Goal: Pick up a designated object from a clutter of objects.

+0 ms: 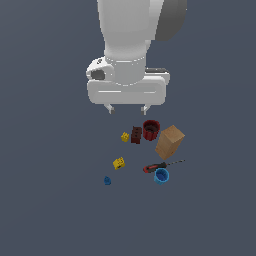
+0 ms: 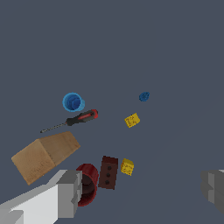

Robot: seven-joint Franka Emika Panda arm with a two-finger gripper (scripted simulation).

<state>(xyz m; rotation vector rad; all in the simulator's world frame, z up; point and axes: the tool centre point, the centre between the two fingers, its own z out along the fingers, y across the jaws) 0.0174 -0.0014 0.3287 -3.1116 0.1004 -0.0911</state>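
Observation:
The yellow toy brick (image 1: 118, 163) with dark studs lies on the grey floor, toward the exterior view's left of the clutter; it also shows in the wrist view (image 2: 132, 120). My gripper (image 1: 127, 109) is open and empty, hovering well above the far end of the clutter, over the tinier yellow piece (image 1: 125, 136) and the brown brick (image 1: 136, 135). In the wrist view the gripper (image 2: 142, 192) has its two fingers spread wide, and the toy brick lies beyond them.
A red cup (image 1: 150, 129) stands next to the brown brick. A tan wooden block (image 1: 169, 142) lies at the exterior view's right. A red-handled screwdriver (image 1: 155, 166), a blue cup (image 1: 161, 176) and a tiny blue piece (image 1: 107, 180) lie nearer.

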